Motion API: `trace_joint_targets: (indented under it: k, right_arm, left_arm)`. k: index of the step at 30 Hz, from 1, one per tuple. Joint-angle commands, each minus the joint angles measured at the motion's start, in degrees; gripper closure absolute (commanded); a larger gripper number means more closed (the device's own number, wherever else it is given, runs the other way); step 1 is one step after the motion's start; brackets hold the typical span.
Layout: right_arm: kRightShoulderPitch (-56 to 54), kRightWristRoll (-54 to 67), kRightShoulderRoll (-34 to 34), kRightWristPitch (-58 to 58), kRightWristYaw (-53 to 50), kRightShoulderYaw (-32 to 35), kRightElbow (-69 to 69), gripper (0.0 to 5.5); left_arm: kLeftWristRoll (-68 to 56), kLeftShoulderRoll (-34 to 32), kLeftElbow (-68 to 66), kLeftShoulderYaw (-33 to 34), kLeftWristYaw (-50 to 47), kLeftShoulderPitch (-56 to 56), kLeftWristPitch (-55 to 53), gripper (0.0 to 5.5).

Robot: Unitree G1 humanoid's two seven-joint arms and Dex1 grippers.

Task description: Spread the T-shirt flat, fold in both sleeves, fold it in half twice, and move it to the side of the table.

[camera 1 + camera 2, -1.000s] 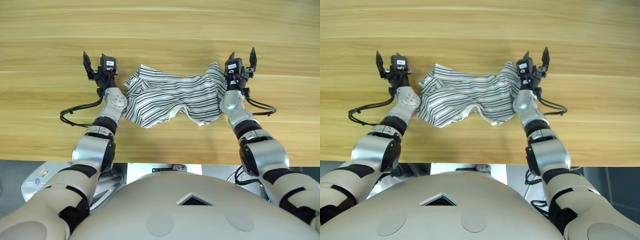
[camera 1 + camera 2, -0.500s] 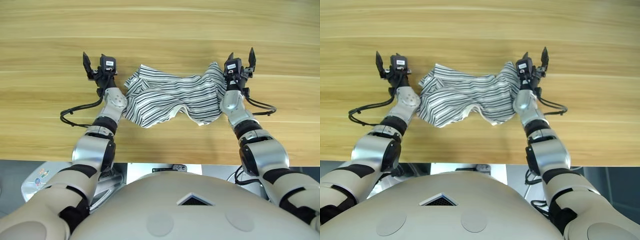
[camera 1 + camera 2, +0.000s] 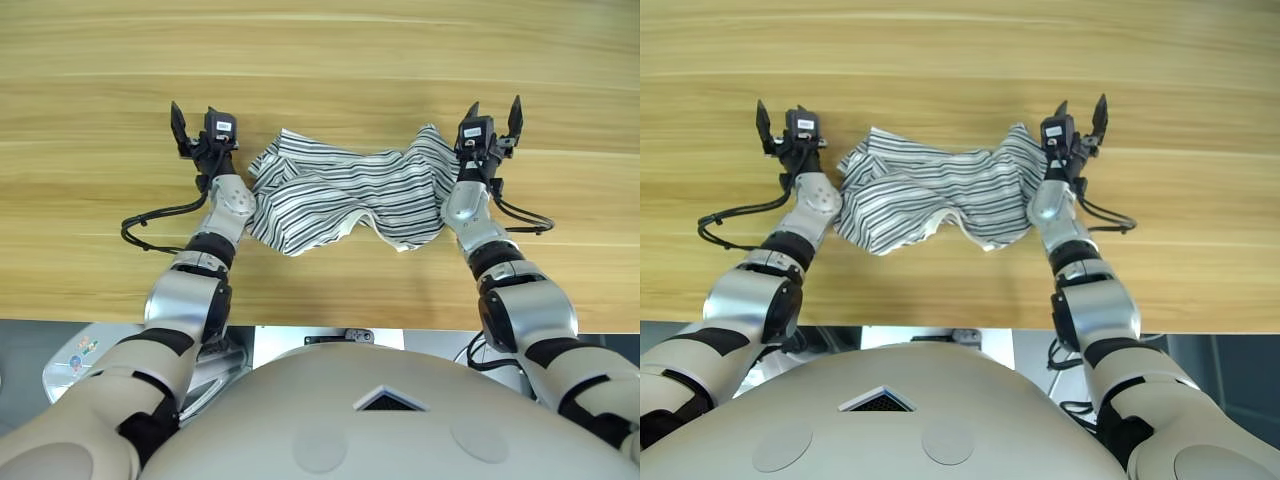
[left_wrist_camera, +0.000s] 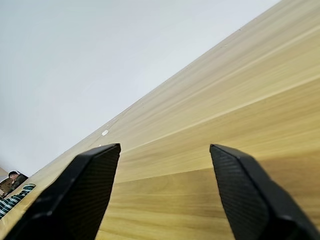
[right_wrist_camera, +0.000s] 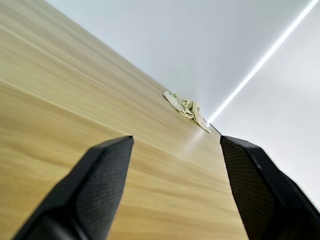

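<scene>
Left eye view shows the T-shirt [image 3: 345, 200] crumpled on the worktop [image 3: 320, 50]; left gripper [image 3: 193, 113] and right gripper [image 3: 494, 108], both released and empty, flank its far corners, seemingly poised to spread it

The T-shirt [image 3: 345, 200] lies on the table [image 3: 320, 60] between the left claw [image 3: 192, 112] and right claw [image 3: 495, 106].

One striped T-shirt [image 3: 345, 200] lies on one wooden tabletop [image 3: 320, 60]. There are two claws, the left claw [image 3: 194, 118] and the right claw [image 3: 494, 110], each with two black fingers [image 4: 85, 195], four in all. Two black cables [image 3: 150, 222] trail, one beside each arm. One pale crumpled cloth [image 5: 187, 111] sits far off.
</scene>
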State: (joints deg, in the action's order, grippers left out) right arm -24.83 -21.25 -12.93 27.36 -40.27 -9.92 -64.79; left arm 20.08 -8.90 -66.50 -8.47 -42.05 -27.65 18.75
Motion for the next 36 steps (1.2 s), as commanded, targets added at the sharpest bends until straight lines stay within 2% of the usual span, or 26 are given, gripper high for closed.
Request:
trace_joint_targets:
  k: [1,13,17,21,23,27,29,31,33,34,36]
  right_arm:
    - [21.79,-2.81,6.39,-5.77,-2.27,-3.33,-11.94,2.28]
    - [21.47,-3.03,6.84,-6.19,-2.55,-3.33,-12.17,2.28]
    - [21.47,-2.57,6.95,-6.41,-2.57,-2.81,-12.27,2.28]
    - [20.71,-2.36,6.89,-6.23,-0.42,-2.68,-12.48,2.28]
    - [20.50,-1.60,6.81,-6.42,0.05,-1.87,-12.57,2.28]
    - [18.90,-0.40,5.18,-0.51,-2.35,-0.24,-10.81,2.28]
    - [16.85,0.49,4.57,1.96,-3.04,0.71,-9.34,2.28]
    - [13.73,6.36,5.08,5.68,0.83,5.48,-6.49,2.28]
    - [10.08,20.35,7.96,5.19,16.49,13.74,-1.29,2.28]
    - [8.88,26.05,8.83,3.94,24.96,15.83,1.90,2.28]
    - [9.23,39.33,11.18,-0.74,38.47,18.37,15.18,2.28]
  left_arm:
    - [3.86,5.67,-10.29,-4.55,0.12,17.01,-3.81,2.16]
    - [3.74,5.26,-10.83,-4.29,1.11,16.95,-3.85,2.16]
    - [-0.52,6.03,-10.92,0.12,1.51,16.97,-4.20,2.16]
    - [-1.88,6.41,-11.46,0.52,10.64,15.04,-6.80,2.16]
    - [-3.57,6.53,-11.26,1.89,12.00,14.39,-5.93,2.16]
    - [-9.83,5.37,-9.04,8.47,12.89,10.88,-1.10,2.16]
    - [-9.39,4.11,-7.77,8.43,13.09,8.19,-0.53,2.16]
    - [-11.39,4.39,-5.51,10.02,15.94,5.66,0.79,2.16]
    - [-15.51,6.10,-0.81,12.43,20.89,3.86,3.12,2.16]
    - [-15.22,6.42,2.19,12.05,20.07,3.34,2.89,2.16]
    - [-19.21,8.02,14.15,11.97,24.92,4.36,2.05,2.16]
